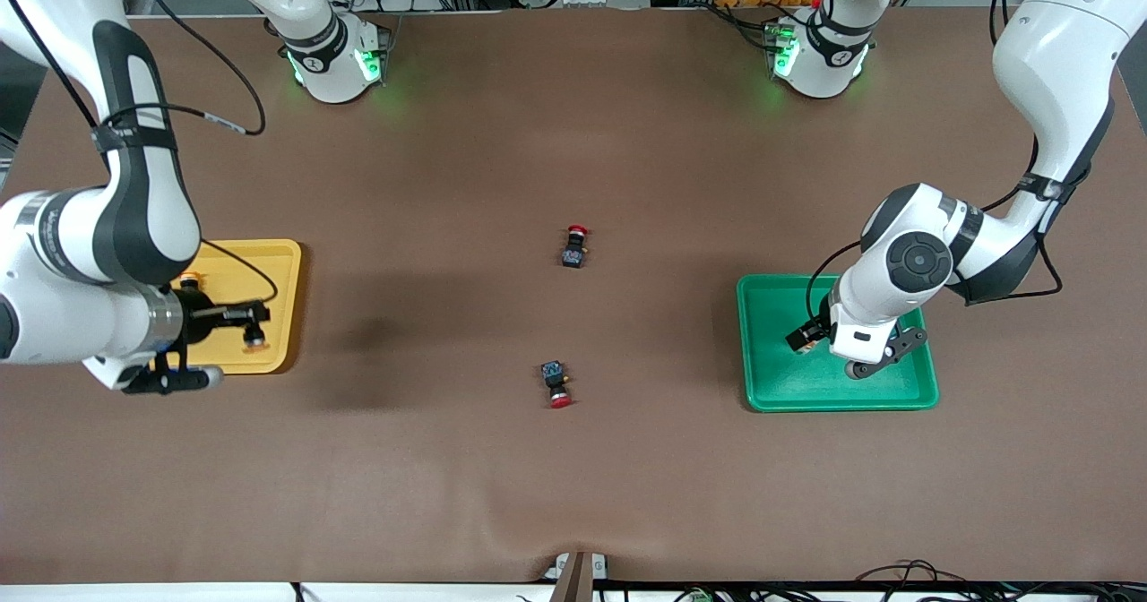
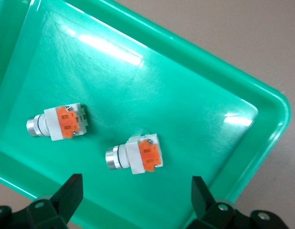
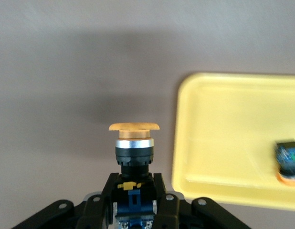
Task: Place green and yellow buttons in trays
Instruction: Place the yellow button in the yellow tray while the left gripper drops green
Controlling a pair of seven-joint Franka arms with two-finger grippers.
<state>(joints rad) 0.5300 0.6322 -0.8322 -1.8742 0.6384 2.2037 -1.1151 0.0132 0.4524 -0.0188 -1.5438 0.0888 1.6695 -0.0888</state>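
Now, at the left of the front view, the right gripper (image 1: 254, 329) is clenched on a yellow-capped button (image 3: 133, 143) and holds it in the air. The front view puts it over the lower right part of the yellow tray (image 1: 278, 266); the right wrist view shows brown table (image 1: 573, 136) under the cap and the tray rim just beside it. The button's long axis runs straight out from the fingers, cap first. A second yellow-capped button (image 3: 287, 163) already lies in this tray, so I judge the drop needs bare tray floor apart from it.

In the centre, two red-capped buttons (image 1: 574, 245) lie on the table, well apart from both trays.

At the right, the left gripper (image 2: 135, 200) hangs released over the green tray (image 1: 769, 387), where two silver-white buttons (image 2: 136, 154) lie side by side.
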